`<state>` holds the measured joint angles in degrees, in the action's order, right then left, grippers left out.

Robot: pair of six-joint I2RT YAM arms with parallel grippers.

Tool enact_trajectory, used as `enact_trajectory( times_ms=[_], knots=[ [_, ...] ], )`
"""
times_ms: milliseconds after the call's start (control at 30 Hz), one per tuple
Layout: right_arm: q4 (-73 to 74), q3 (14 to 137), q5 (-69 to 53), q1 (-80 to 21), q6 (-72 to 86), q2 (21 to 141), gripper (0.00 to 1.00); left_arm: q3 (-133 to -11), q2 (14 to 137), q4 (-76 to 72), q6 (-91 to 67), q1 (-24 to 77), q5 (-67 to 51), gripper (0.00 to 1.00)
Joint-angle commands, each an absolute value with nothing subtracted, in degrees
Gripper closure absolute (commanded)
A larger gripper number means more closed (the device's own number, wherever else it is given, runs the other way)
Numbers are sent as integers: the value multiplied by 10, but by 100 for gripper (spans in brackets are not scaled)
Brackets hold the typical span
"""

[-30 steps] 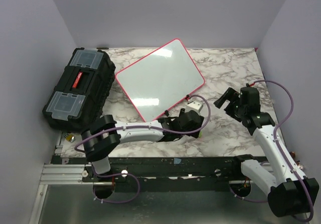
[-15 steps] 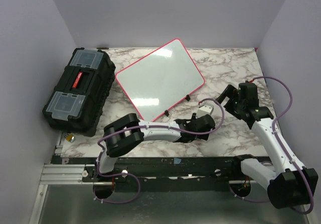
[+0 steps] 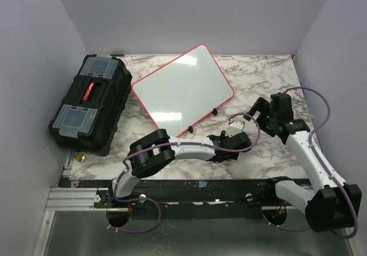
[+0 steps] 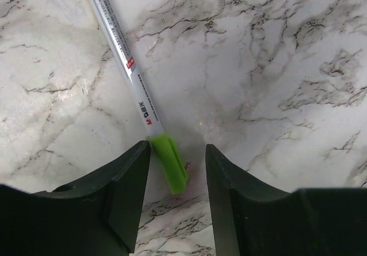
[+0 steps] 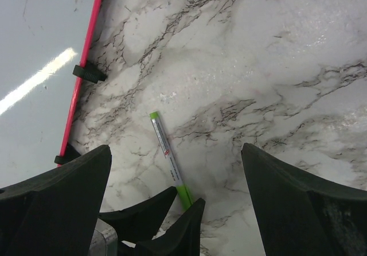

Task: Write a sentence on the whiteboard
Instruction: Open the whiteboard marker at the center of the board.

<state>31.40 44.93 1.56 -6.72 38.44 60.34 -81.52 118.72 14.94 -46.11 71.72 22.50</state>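
Note:
The whiteboard (image 3: 183,92) lies tilted at the table's centre back, glossy white with a red-pink rim. No green sentence shows on it. Its edge also shows in the right wrist view (image 5: 40,49). A white marker with a green cap (image 4: 129,72) lies on the marble. My left gripper (image 4: 178,152) is open, its jaws on either side of the green cap end without gripping it. In the top view it (image 3: 243,140) is stretched far right. My right gripper (image 3: 259,111) is open wide and empty, above the marker (image 5: 168,152) and the left fingertips (image 5: 166,221).
A black toolbox (image 3: 89,104) with a red latch stands at the left edge of the table. Two black clip feet (image 5: 86,73) stick out from the whiteboard's near rim. Purple walls enclose the table on three sides.
My left arm has lowered and shifted slightly right, so its gripper now sits at the marker. My right gripper has barely moved.

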Motion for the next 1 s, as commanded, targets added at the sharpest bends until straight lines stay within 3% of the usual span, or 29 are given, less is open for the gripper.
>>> enact_trajectory(
  times_ms=[0, 167, 433, 967],
  knots=[
    [305, 469, 4, -64, 378, 607, 2, -833, 1206, 190, -480, 720, 250, 55],
    [305, 470, 4, -64, 376, 608, 2, -852, 1228, 216, -489, 717, 242, 64],
    [304, 468, -34, -64, 371, 609, 2, -802, 1191, 171, -489, 715, 241, 100],
    [251, 465, -240, -65, 372, 619, 2, -665, 994, 75, -331, 709, 179, 100]
  ],
)
